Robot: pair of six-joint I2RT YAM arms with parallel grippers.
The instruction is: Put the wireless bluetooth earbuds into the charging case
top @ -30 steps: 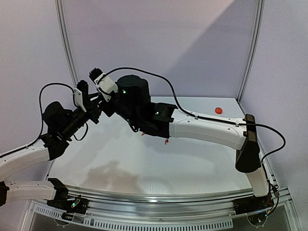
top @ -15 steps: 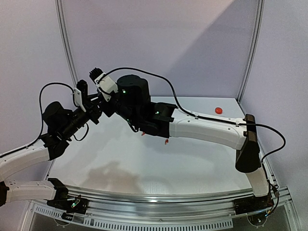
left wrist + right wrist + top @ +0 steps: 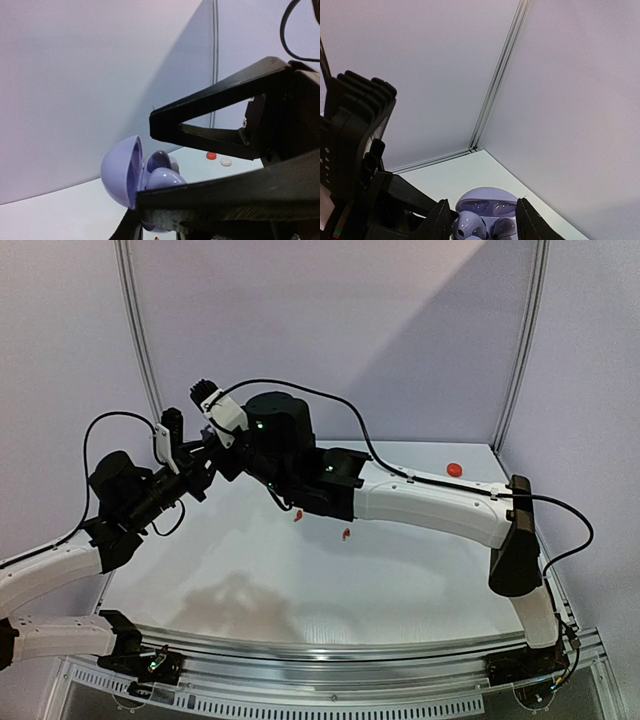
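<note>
Right wrist view: right gripper (image 3: 482,222) jaws apart, empty, over open lilac round plastic charging case (image 3: 487,206) clamped by left gripper (image 3: 203,468) above the white table's (image 3: 400,575) far-left corner, two small lilac earbuds (image 3: 469,226) inside; likely release step, next needs a clean retreat.

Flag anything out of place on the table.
One red earbud and a second red earbud just right of it lie loose on the table, far from the red case at the far right corner. The lilac case, open in the left hand, looks normal.
</note>
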